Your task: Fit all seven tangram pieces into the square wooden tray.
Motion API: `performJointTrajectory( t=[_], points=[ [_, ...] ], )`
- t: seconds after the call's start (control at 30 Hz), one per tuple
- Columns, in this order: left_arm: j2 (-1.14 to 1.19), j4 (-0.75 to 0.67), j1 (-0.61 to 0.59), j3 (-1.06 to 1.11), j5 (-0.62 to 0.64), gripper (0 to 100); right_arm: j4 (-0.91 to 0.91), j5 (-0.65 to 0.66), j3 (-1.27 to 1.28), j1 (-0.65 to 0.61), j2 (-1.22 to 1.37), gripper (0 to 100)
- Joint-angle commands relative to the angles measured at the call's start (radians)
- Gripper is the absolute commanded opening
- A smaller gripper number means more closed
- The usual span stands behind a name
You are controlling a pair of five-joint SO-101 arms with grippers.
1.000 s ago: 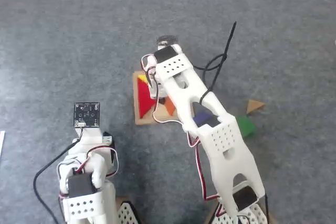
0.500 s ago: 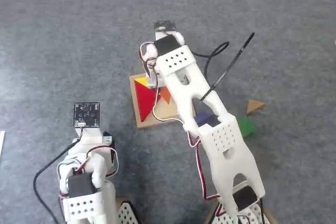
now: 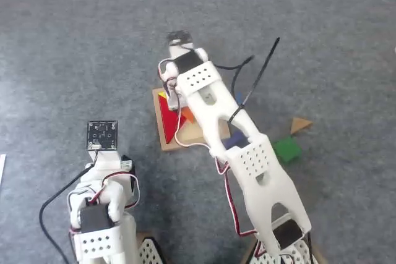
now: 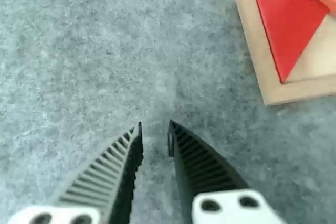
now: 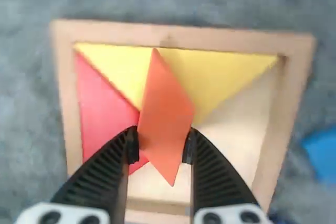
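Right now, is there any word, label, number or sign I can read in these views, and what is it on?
None can be read.
Small black board on the left arm's wrist: tiny marks, too small to read.
Wooden tray, and the orange piece in the right gripper: no print.

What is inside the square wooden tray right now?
Inside the square wooden tray lie a large yellow triangle and a large red triangle, with bare wood beside them. The right tool grips an orange four-sided piece over them, hiding where the two meet.
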Motion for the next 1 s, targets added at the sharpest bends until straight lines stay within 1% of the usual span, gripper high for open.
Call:
performJointTrajectory(
  t=[0.0,0.1,0.17,0.2,0.27,0.33,0.4,0.47,0.6,0.67,0.73,0.87,0.97],
  points=[
    [-0.018,0.003,0.003,-0.012,0.000,8,-0.016,0.155,-0.048,-0.030,0.007,0.7],
    [-0.018,0.003,0.003,-0.012,0.000,8,-0.008,0.235,-0.071,-0.033,0.007,0.7],
    [-0.018,0.003,0.003,-0.012,0.000,8,0.010,0.338,-0.071,-0.033,0.002,2.8],
    [-0.018,0.003,0.003,-0.012,0.000,8,0.035,0.408,-0.071,-0.033,-0.001,6.5],
    [-0.018,0.003,0.003,-0.012,0.000,8,0.087,0.529,-0.072,-0.033,-0.002,17.3],
    [-0.018,0.003,0.003,-0.012,0.000,8,0.131,0.621,-0.072,-0.035,-0.004,28.4],
    [-0.018,0.003,0.003,-0.012,0.000,8,0.150,0.652,-0.072,-0.035,-0.004,37.0],
    [-0.018,0.003,0.003,-0.012,0.000,8,0.159,0.652,-0.089,-0.033,-0.013,41.4],
    [-0.018,0.003,0.003,-0.012,0.000,8,0.200,0.647,-0.147,-0.035,-0.054,42.1],
    [-0.018,0.003,0.003,-0.012,0.000,8,0.203,0.647,-0.133,-0.041,-0.077,42.1],
    [-0.018,0.003,0.003,-0.012,0.000,8,0.203,0.655,-0.078,-0.064,-0.102,42.1],
    [-0.018,0.003,0.003,-0.012,0.000,8,0.199,0.712,0.063,-0.119,-0.186,42.1],
    [-0.018,0.003,0.003,-0.012,0.000,8,0.193,0.755,0.150,-0.131,-0.272,42.0]
  ],
)
